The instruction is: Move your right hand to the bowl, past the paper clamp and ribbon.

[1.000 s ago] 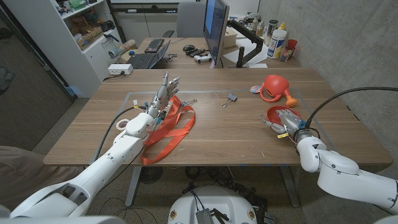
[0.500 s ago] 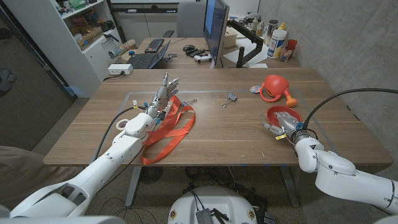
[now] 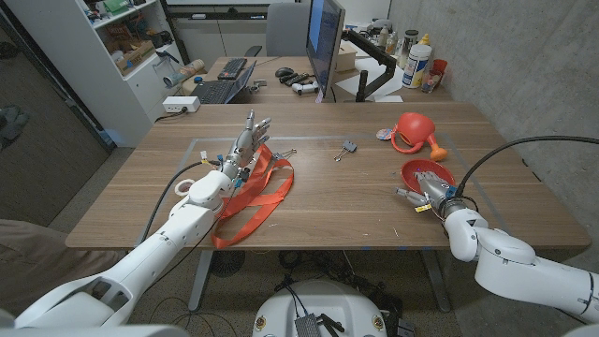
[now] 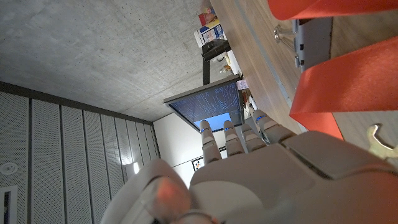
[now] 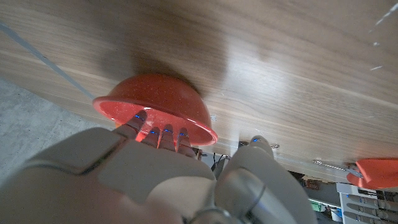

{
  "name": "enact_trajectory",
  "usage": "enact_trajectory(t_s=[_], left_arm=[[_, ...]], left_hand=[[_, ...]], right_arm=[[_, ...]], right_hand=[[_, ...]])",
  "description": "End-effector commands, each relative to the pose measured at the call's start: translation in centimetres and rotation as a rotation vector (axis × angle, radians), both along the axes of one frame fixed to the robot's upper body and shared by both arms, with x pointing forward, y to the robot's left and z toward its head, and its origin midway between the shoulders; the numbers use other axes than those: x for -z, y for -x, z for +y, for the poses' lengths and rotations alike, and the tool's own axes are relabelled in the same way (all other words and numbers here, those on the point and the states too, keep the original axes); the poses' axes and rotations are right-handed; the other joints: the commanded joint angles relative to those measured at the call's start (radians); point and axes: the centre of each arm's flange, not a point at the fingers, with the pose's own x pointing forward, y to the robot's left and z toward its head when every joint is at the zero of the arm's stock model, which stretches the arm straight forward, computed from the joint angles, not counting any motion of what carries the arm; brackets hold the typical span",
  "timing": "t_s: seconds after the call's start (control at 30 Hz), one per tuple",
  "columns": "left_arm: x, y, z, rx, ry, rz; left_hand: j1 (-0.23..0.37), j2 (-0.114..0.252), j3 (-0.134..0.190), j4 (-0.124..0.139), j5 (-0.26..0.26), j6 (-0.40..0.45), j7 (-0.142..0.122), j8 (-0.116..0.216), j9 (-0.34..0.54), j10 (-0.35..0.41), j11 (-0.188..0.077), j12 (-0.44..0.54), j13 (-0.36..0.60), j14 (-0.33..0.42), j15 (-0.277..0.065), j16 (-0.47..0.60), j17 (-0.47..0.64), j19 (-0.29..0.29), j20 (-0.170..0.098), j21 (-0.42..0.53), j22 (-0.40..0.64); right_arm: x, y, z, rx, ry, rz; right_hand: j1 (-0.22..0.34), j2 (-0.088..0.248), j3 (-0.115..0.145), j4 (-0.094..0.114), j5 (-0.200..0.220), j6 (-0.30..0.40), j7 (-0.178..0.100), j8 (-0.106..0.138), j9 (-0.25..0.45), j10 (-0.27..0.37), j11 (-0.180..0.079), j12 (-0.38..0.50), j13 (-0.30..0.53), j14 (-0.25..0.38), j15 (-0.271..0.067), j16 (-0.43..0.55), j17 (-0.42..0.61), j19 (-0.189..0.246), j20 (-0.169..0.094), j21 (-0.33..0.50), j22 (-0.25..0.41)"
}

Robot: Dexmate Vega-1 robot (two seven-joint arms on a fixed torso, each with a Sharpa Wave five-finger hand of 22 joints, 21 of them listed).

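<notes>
1. Bowl (image 3: 428, 172): a red bowl stands on the wooden worktop (image 3: 356, 201) toward the robot's right side, near the front edge. In the right wrist view the bowl (image 5: 154, 106) shows its rounded outer wall and rim resting on the wood.
2. Right hand (image 3: 427, 190): it is at the bowl's near rim, fingers reaching toward it. In the right wrist view the right hand (image 5: 155, 165) has its fingertips (image 5: 152, 132) extended to the bowl's rim, seemingly at or just over the edge; the thumb stands apart to the side. It holds nothing, fingers apart.
3. Left hand (image 3: 241, 150): it lies over the orange ribbon (image 3: 257, 192) on the robot's left part of the worktop, fingers stretched out and apart, grasping nothing. In the left wrist view the left hand (image 4: 261, 162) shows straight fingers with ribbon (image 4: 342, 84) bands beside them.
4. Paper clamp (image 4: 311, 38): in the left wrist view a grey clamp with wire handles sits on the worktop among the ribbon bands, beyond the fingertips. In the head view the paper clamp (image 3: 281, 153) is a small shape at the ribbon's far end.
5. Elsewhere on the worktop: a second grey paper clamp lies near the middle, and a red watering can (image 3: 414, 133) stands behind the bowl, well apart from the ribbon.
</notes>
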Motion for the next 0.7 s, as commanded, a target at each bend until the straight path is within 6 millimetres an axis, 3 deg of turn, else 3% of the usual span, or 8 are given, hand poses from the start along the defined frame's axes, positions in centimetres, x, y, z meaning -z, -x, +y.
enact_trajectory(t_s=[0.03, 0.7], left_arm=[[0.04, 0.27, -0.27, -0.002, -0.004, -0.004], [-0.12, -0.04, -0.49, 0.012, -0.013, -0.010]], left_hand=[[0.005, 0.005, -0.007, -0.004, 0.007, 0.006, 0.001, -0.003, 0.005, 0.003, 0.004, 0.002, 0.003, -0.008, -0.054, 0.007, 0.004, -0.001, -0.002, 0.002, 0.003], [0.007, 0.013, -0.006, -0.002, 0.008, 0.005, 0.001, -0.004, 0.005, 0.000, 0.004, 0.001, 0.003, -0.012, -0.055, 0.006, 0.004, -0.002, -0.004, 0.001, 0.003]], right_arm=[[0.33, -0.09, -0.37, 0.001, 0.000, 0.003], [0.55, -0.38, -0.43, 0.005, -0.003, 0.021]], right_hand=[[0.010, -0.004, -0.003, -0.004, 0.007, -0.009, 0.004, 0.001, 0.005, 0.000, -0.003, 0.005, 0.004, -0.034, 0.008, 0.005, 0.001, 0.001, 0.003, 0.003, 0.004], [0.014, -0.004, -0.004, -0.007, 0.012, -0.007, 0.007, 0.002, 0.005, 0.004, -0.004, 0.007, 0.005, -0.029, 0.007, 0.006, 0.001, 0.007, -0.001, 0.004, 0.004]])
